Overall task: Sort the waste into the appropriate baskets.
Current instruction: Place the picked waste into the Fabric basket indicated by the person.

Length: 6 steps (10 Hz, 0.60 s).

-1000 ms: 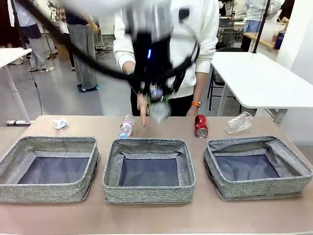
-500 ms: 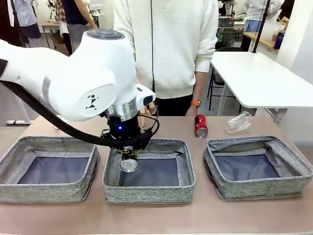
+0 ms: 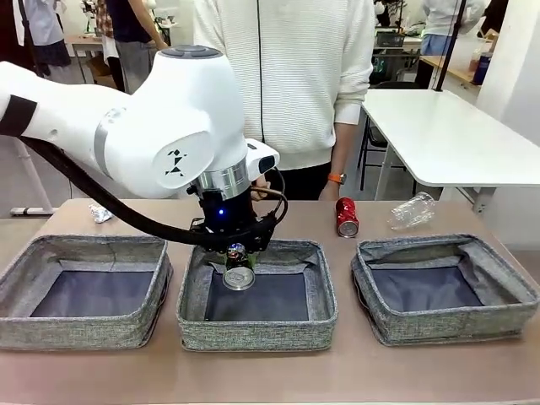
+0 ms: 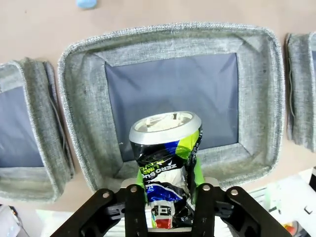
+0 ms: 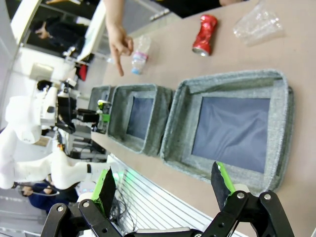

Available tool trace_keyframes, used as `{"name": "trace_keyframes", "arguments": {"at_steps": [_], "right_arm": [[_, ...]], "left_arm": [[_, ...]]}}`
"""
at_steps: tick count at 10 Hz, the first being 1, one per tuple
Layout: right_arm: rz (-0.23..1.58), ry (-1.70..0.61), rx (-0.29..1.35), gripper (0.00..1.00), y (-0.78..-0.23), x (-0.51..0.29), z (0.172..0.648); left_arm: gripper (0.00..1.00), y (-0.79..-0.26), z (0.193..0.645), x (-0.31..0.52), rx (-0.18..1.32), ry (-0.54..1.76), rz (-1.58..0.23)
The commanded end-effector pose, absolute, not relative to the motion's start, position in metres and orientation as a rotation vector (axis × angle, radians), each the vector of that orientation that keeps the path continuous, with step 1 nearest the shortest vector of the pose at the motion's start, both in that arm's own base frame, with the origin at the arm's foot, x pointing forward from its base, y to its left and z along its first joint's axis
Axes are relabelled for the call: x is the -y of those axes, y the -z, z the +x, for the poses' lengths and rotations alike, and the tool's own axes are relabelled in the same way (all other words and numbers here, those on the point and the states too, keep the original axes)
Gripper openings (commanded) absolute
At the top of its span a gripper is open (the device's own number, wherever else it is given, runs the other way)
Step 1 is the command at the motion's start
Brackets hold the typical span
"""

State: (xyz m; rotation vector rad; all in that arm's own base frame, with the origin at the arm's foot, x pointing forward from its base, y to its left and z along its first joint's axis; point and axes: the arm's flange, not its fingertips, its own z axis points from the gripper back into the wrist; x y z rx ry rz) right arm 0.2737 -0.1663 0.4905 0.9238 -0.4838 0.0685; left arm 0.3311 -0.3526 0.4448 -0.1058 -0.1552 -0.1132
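Note:
My left gripper (image 3: 238,256) is letting go of a dented black-silver can (image 3: 239,277), top-down just above the middle basket (image 3: 257,333). In the left wrist view the can (image 4: 168,148) sits between my left gripper's (image 4: 169,200) fingers, over that basket's dark bottom (image 4: 173,94). My right gripper (image 5: 164,187) is open with nothing in it, near the right basket (image 5: 229,81). A red can (image 3: 347,217), a crushed clear bottle (image 3: 412,211) and a paper wad (image 3: 101,213) lie on the table behind the baskets. A small bottle (image 5: 140,53) lies by the person's pointing hand (image 5: 118,45).
The left basket (image 3: 84,245) and the right basket (image 3: 447,325) have nothing in them. A person in a white sweater (image 3: 295,84) stands at the far edge of the table. A white table (image 3: 447,135) stands behind on the right.
My left arm came down from high above the table with the can and is now letting it go low over the middle basket, a little farther right than half a second ago.

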Motion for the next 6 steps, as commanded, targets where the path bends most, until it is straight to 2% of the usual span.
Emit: {"name": "trace_keyframes", "arguments": {"at_steps": [1,2,6], "right_arm": [[0.934,-0.086,0.51,1.0,-0.4916,0.1654,0.276],[0.934,-0.086,0.51,1.0,-0.4916,0.1654,0.276],[0.934,-0.086,0.51,1.0,-0.4916,0.1654,0.276]], "left_arm": [[0.94,-0.4472,0.3293,0.3456,0.13,0.14,-0.109],[1.0,-0.4469,0.3285,0.346,0.133,0.141,-0.109],[1.0,-0.4531,0.3258,0.3403,0.119,0.15,-0.172]]}}
